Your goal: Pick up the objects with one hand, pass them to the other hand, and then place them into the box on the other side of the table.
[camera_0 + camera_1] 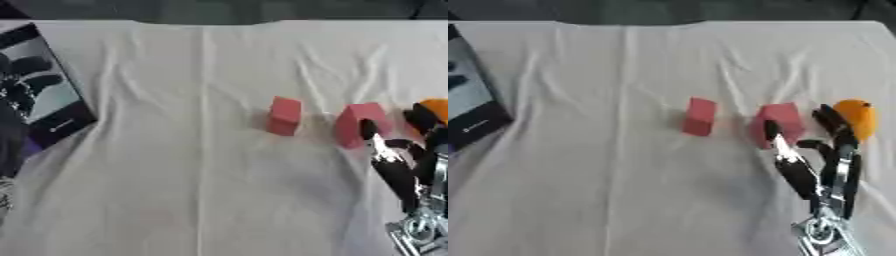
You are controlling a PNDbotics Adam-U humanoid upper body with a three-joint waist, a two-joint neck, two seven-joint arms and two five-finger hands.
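On the worktop (623,200) | right hand (811,160) fingers spread, just beside second pink block (785,120) | first pink block (700,116) left of it | orange ball (859,117) right | box (39,95) far left

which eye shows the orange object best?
Right eye view: the orange object shows almost whole, beside the right hand, with only a finger crossing its left edge. In the left eye view it sits at the picture's right border, cut off and partly behind the fingers.
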